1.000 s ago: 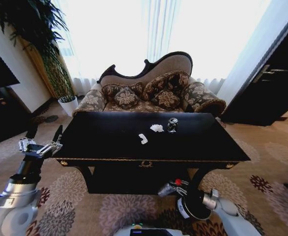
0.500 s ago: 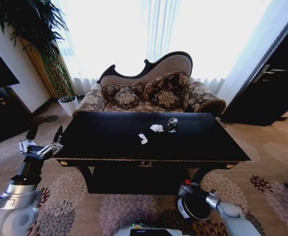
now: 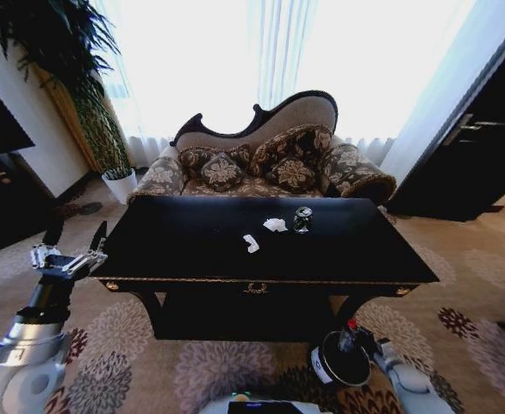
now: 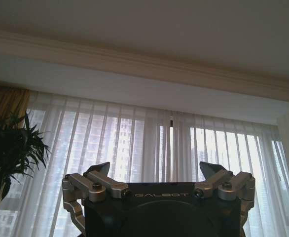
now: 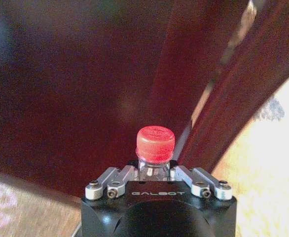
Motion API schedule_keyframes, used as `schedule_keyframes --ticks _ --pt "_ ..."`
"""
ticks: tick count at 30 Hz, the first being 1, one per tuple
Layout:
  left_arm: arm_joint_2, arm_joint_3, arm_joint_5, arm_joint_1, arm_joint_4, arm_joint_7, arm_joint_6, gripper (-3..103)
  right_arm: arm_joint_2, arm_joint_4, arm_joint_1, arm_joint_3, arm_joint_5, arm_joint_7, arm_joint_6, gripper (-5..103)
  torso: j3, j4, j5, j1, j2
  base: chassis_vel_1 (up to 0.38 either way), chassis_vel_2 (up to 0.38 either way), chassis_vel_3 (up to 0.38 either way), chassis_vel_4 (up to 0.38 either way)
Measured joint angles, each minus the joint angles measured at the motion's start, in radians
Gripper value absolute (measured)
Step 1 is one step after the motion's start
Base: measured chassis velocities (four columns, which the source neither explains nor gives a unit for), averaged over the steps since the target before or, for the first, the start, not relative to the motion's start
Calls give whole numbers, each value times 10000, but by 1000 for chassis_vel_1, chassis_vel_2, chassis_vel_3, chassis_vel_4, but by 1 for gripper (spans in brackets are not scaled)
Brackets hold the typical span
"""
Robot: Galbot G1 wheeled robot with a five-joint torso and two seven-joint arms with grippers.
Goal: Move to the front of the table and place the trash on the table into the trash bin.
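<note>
Right gripper (image 5: pixel 157 174): closed on the neck of the clear bottle (image 5: pixel 155 148), red cap pointing away from the wrist; "GALBOT" is printed on the gripper body. In the head view it hangs low, directly over the open mouth of the trash bin (image 3: pixel 339 366), which stands on the carpet in front of the table's right front leg.

Left gripper (image 3: pixel 70 250): raised off the table's left front corner, fingers spread wide, holding nothing; same "GALBOT" marking.

Table (image 3: pixel 192 250): glossy black, gold emblem on the front apron. Around the middle of its top lie the silver can (image 3: pixel 302 219) and two paper scraps (image 3: pixel 275 225).

Behind the table: patterned sofa (image 3: pixel 261 168); potted plant (image 3: pixel 115 177) at far left.
</note>
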Motion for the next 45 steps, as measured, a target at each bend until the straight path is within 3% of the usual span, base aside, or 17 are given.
schedule_keyframes --ticks 13,16,19,21,22,24,25,27,28,30,31,32,36,45 --pt "-106 214 226 16 12 0 -16 100 220 -747 205 -136 443 -57 -239 20 0 2 -2 0 0 0 0 0 0" --pt "-114 167 221 42 17 1 -38 100 211 -751 198 -127 443 -106 -246 33 -1 2 -3 0 0 0 0 0 0" --pt "-138 169 236 68 18 1 -61 100 209 -736 182 -126 437 -183 -248 38 0 2 -1 0 0 0 0 0 0" --pt "-191 228 244 83 -23 3 -68 100 204 -696 160 -125 442 -311 -252 50 0 2 -3 0 0 0 0 0 0" --pt "-191 228 244 83 -23 3 -68 100 204 -696 160 -125 442 -311 -252 50 0 2 -3 0 0 0 0 0 0" --pt "-263 307 294 90 -70 4 -69 100 209 -609 104 -124 471 -415 -282 61 0 2 -1 0 0 0 0 0 0" --pt "-278 323 314 97 -81 6 -69 100 211 -589 85 -117 472 -439 -285 61 0 1 -2 0 0 0 0 0 0" --pt "-291 332 330 110 -92 9 -73 100 222 -527 35 -71 474 -529 -285 72 0 2 -1 0 0 0 0 0 0" --pt "-291 332 330 110 -92 9 -73 100 222 -527 35 -71 474 -529 -285 72 0 2 -1 0 0 0 0 0 0" --pt "-287 302 330 116 -98 10 -76 100 259 -369 -54 25 480 -729 -307 83 0 2 -2 0 0 0 0 0 0" --pt "-279 279 328 120 -104 10 -77 100 302 -210 -148 110 504 -947 -374 83 0 3 -2 0 0 0 0 0 0" --pt "-276 258 328 120 -105 10 -80 100 406 61 -326 309 606 -1429 -527 93 -1 2 -2 0 0 0 0 0 0" --pt "-358 273 342 110 -96 8 -89 100 709 616 -723 867 792 -2055 -575 99 -1 1 -2 0 0 0 0 0 0" --pt "-535 415 536 98 -80 2 -110 100 1435 2950 -1911 2478 927 -2426 -612 100 -1 1 -1 0 0 0 0 0 0"
